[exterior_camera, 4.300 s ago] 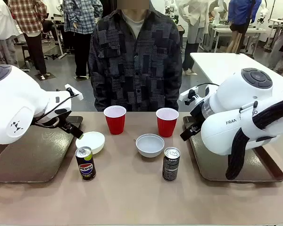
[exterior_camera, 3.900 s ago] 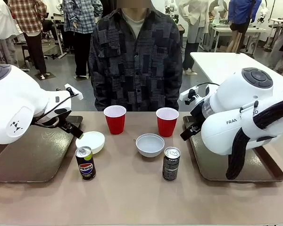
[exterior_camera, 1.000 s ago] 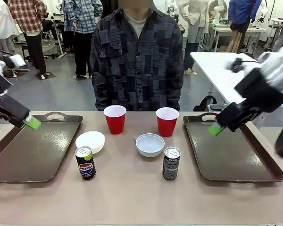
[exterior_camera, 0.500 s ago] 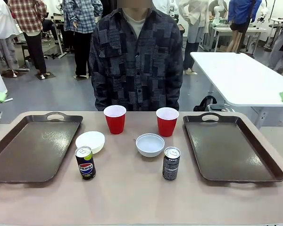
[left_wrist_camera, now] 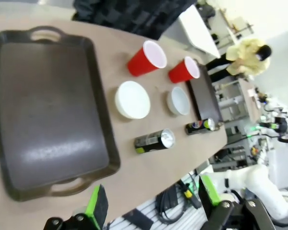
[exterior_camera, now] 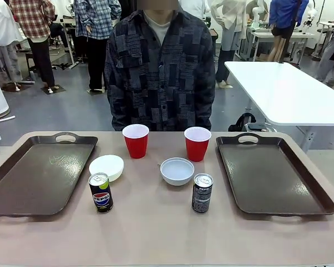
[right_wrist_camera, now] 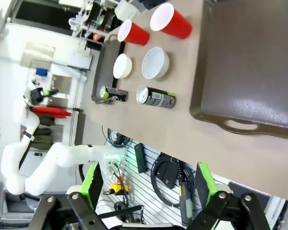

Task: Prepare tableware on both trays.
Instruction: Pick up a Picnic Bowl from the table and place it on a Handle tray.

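Left gripper (left_wrist_camera: 152, 201), right gripper (right_wrist_camera: 148, 184) — jaws spread wide, empty, high above table.
Left tray (exterior_camera: 39, 178), right tray (exterior_camera: 273, 178): bare. Tableware stands on table between them.
Recommended: left arm takes blue can (exterior_camera: 101, 192), left bowl (exterior_camera: 106, 167), left cup (exterior_camera: 136, 141); right arm takes black can (exterior_camera: 202, 193), right bowl (exterior_camera: 177, 171), right cup (exterior_camera: 197, 143).
Descend plumb, straddle can mid-body; cups light — clamp gently.
Hidden: left tray outer edge cut off; person's hands behind table edge.

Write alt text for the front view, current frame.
Six items stand on the table between a left tray and a right tray, none on a tray: left red cup, right red cup, left white bowl, right white bowl, blue can, black can. A person in a dark patchwork shirt stands at the far side.
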Motion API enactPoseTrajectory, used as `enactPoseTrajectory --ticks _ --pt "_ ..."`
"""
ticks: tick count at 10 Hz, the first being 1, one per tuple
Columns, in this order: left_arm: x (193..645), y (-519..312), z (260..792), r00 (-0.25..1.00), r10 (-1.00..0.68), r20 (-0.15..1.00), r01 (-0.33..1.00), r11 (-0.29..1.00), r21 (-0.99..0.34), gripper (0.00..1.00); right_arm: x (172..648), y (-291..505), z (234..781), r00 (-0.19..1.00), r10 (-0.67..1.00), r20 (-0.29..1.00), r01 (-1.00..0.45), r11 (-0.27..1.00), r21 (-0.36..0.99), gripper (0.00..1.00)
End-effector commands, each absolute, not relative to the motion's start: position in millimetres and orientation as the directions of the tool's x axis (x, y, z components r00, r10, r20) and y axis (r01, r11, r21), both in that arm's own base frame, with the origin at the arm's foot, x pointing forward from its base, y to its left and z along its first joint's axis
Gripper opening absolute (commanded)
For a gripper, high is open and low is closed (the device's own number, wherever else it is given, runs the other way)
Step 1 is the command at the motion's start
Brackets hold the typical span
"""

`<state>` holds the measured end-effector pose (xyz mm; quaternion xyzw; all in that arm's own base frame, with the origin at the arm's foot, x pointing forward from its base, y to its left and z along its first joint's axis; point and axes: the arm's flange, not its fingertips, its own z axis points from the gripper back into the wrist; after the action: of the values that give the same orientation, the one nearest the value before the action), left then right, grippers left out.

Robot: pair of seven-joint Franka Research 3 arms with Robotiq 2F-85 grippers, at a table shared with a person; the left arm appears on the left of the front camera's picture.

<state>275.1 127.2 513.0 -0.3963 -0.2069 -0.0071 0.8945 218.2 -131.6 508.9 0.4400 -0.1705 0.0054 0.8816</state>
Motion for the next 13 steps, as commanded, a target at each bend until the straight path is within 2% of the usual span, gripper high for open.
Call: enactPoseTrajectory --ticks 1,5,8,9,13 --pt "276.2 143.7 498.6 0.921 0.159 0.355 0.147 0.701 -0.698 1.0 230.0 -144.6 498.8 0.949 -0.166 0.269 -0.127 0.578 0.806 1.0" --pt "275.1 149.9 488.8 0.941 0.16 0.297 0.098 0.713 -0.694 1.0 242.9 -155.7 487.9 0.959 -0.177 0.222 -0.079 0.585 0.807 1.0" --pt "272.7 144.0 489.7 0.946 0.126 0.3 0.121 0.721 -0.683 1.0 245.7 -153.3 484.1 0.956 -0.192 0.223 -0.056 0.624 0.779 1.0" --pt "277.1 145.8 485.7 0.941 0.174 0.289 0.086 0.705 -0.704 1.0 243.7 -154.6 484.2 0.962 -0.185 0.202 -0.051 0.603 0.796 1.0" --pt "277.1 145.8 485.7 0.941 0.174 0.289 0.086 0.705 -0.704 1.0 243.7 -154.6 484.2 0.962 -0.185 0.202 -0.051 0.603 0.796 1.0"
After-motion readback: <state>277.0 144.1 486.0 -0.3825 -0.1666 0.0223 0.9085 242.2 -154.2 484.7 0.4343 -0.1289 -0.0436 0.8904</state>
